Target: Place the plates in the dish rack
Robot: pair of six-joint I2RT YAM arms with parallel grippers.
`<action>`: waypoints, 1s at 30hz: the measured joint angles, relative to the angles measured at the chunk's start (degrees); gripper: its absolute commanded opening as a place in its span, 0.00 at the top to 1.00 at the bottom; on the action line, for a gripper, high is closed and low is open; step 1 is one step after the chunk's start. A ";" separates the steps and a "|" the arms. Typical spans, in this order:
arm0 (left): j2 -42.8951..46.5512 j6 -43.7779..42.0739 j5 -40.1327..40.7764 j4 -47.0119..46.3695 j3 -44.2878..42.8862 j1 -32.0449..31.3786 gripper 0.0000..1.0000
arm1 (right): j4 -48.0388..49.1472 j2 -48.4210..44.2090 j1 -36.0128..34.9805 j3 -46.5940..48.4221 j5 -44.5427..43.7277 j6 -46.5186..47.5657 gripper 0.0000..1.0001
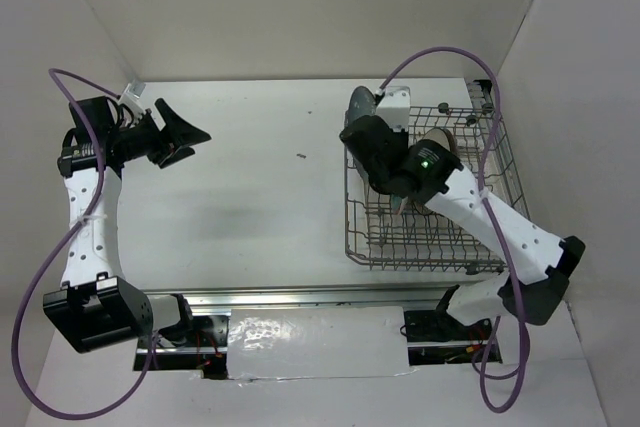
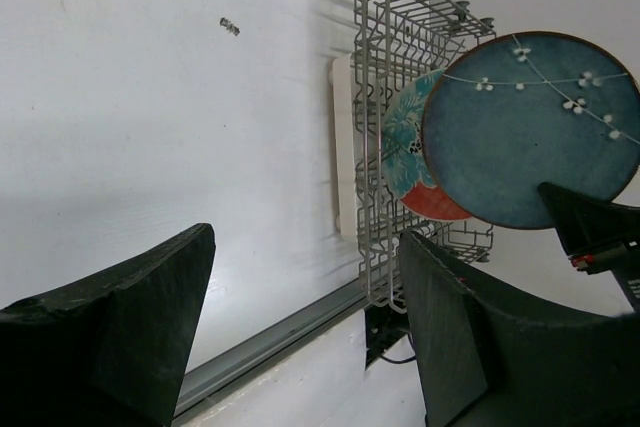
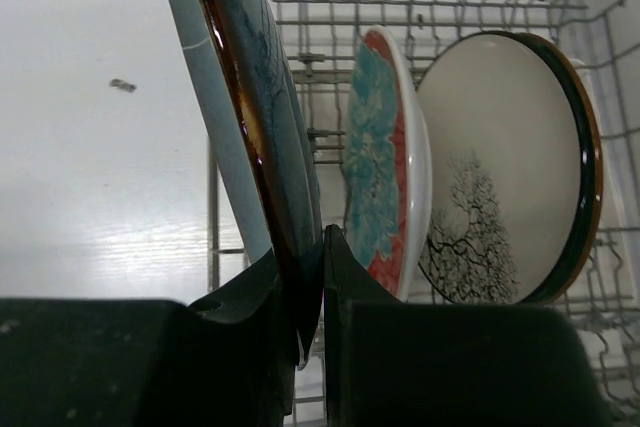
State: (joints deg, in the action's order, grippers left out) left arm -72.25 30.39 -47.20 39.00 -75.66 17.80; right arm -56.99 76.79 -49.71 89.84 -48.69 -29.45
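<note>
At the left side of the dish rack (image 1: 420, 263): pinched by the rim between the right jaws, one dark teal plate (image 3: 270, 117), upright on edge; seating between tines not discernible. Further inside the rack, standing: red plate (image 3: 375, 167), then cream plate (image 3: 500, 147). Well left of the rack, over bare bench (image 1: 260, 167): left jaws spread wide, holding nothing. Probable faults from here: striking the red plate through too narrow a gap on descent; slipping from the thin rim grip; resting on tines instead of between them, then toppling on release. Right wrist view: the grip itself and the cream plate. Left wrist view only: the teal plate's full face with white blossom sprigs, overlapping the red plate.
</note>
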 measured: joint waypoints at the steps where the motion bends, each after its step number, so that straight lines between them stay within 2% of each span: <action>1: 0.00 -0.02 0.02 0.09 0.00 0.00 0.14 | -1.73 1.18 -0.33 0.63 -1.60 -1.62 1.00; 6: 0.00 -0.17 0.50 0.63 0.00 0.00 0.14 | -9.16 6.45 -0.52 3.06 -6.78 -8.81 1.00; 10: -0.22 -0.20 0.55 0.96 0.00 0.00 0.14 | -12.41 7.69 -0.52 2.97 -7.69 -12.92 1.00; 30: -1.92 -0.48 0.74 1.55 -0.11 0.00 0.13 | -15.23 9.84 0.00 -2.80 -8.11 -20.20 1.00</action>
State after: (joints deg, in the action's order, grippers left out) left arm -74.17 29.91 -46.46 40.56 -75.77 17.80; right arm -72.23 86.63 -49.71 87.05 -56.80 -49.65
